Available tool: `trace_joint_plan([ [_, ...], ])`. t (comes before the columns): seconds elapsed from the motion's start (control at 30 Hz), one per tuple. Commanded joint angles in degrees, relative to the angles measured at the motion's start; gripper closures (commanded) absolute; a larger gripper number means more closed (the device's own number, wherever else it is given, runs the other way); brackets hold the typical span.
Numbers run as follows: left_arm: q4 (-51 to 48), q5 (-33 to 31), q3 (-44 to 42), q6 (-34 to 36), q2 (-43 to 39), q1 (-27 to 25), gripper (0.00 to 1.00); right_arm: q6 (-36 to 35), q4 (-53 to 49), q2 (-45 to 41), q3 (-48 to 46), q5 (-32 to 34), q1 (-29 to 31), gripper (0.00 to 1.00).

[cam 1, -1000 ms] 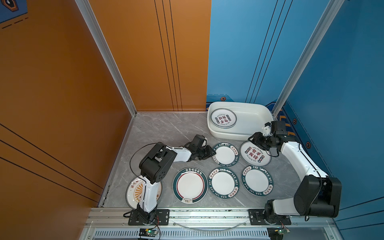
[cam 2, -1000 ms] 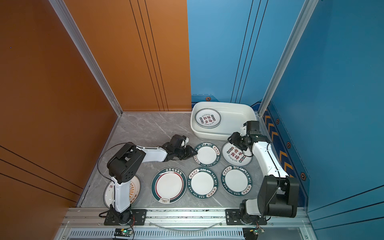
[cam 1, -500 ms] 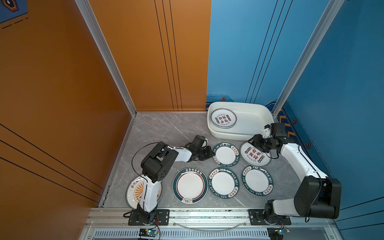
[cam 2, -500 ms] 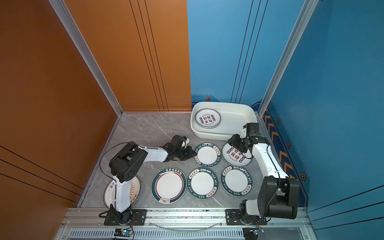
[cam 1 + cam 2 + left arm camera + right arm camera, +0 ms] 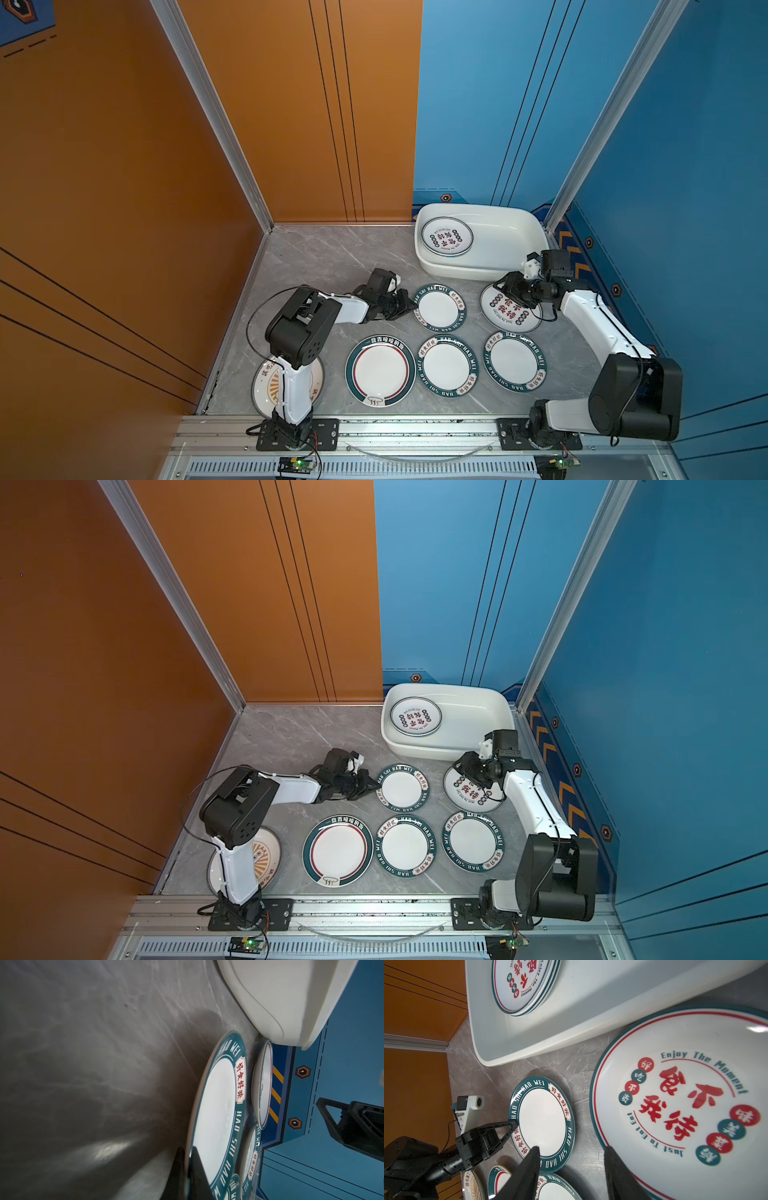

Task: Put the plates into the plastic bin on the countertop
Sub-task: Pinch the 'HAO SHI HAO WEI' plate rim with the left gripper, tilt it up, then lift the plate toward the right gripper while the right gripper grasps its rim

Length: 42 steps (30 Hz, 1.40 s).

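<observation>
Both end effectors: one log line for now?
left end effector: shut on small green-rimmed plate rim | right end effector: open above large red-lettered plate | bin: holds stacked plates

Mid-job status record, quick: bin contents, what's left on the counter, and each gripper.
bin: plastic bin holds one stack of plates, red-character design on top
left gripper: shut on the rim of the small lettered plate
right gripper: open, above the red-character plate
others on countertop: red-ringed plate, middle lettered plate, right lettered plate, sunburst plate partly under the left arm
plates outside bin: six
</observation>
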Motion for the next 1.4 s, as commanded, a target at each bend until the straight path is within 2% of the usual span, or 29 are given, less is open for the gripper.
trace_joint_plan([
  [0.0,-2.5,2.0,-3.1,1.1,-4.8,2.4,1.0,1.7,4.1,-0.8,-1.2,-5.2,0.0,0.47],
  [0.17,-4.4,5.0,-6.7,1.5,-12.3,6.6,1.0,2.7,7.7,1.1,-1.3,-10.4,2.6,0.44],
  [0.33,-14.6,6.6,-6.7,6.6,-19.5,10.3,1.0,5.0,12.4,4.5,-1.0,-14.8,6.5,0.42],
  [0.63,-25.6,9.6,-6.5,11.5,-30.0,14.0,1.0,10.3,21.9,9.5,-0.6,-18.8,14.1,0.41],
  [0.87,-27.4,11.1,-5.3,11.8,-31.8,16.1,1.0,15.5,30.9,12.0,-1.4,-20.8,18.7,0.41],
  [1.3,-28.6,12.6,-1.2,11.5,-31.9,16.6,1.0,15.2,31.5,16.2,0.9,-21.3,24.5,0.42],
  [1.37,-28.3,12.5,-1.2,11.3,-31.5,16.6,1.0,15.5,32.3,16.7,1.1,-21.6,25.6,0.45],
])
